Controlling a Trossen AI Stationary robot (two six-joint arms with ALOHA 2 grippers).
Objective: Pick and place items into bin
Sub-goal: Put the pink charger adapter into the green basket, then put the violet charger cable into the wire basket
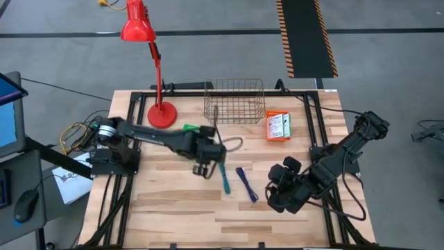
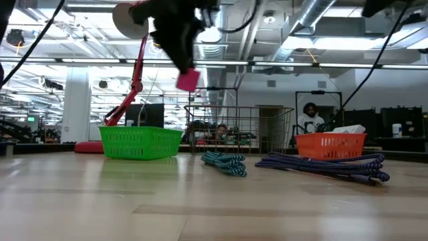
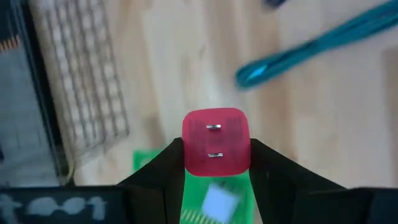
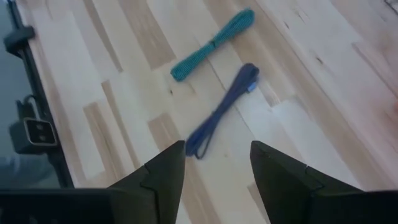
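My left gripper [image 1: 203, 165] is over the table's middle, shut on the pink-red piece [image 3: 216, 142], a small rounded block with two metal prongs on its face. Beneath it lie a green basket [image 3: 217, 199] with a light-blue square in it, and the wire bin [image 1: 234, 101] toward the far edge. The teal cord bundle and the dark-blue cord bundle lie flat on the wood just right of that gripper. An orange basket with white packs in it lies right of the bin. My right gripper [image 4: 217, 162] is open, hovering near the dark-blue cord bundle. My left gripper pinches the pink-red piece by two opposite sides [image 3: 186, 149] between its two fingers, with the pronged face [image 3: 214, 140] turned toward the wrist. The fingers come from above, pointing down. The piece [image 2: 187, 80] is lifted well clear of the table.
A red desk lamp [image 1: 142, 42] stands with its round base [image 1: 161, 113] left of the bin. The left arm lies over the green basket [image 1: 189, 128]. Bare wood stretches toward the near edge [image 1: 208, 222]. Black frame rails run along the table's sides.
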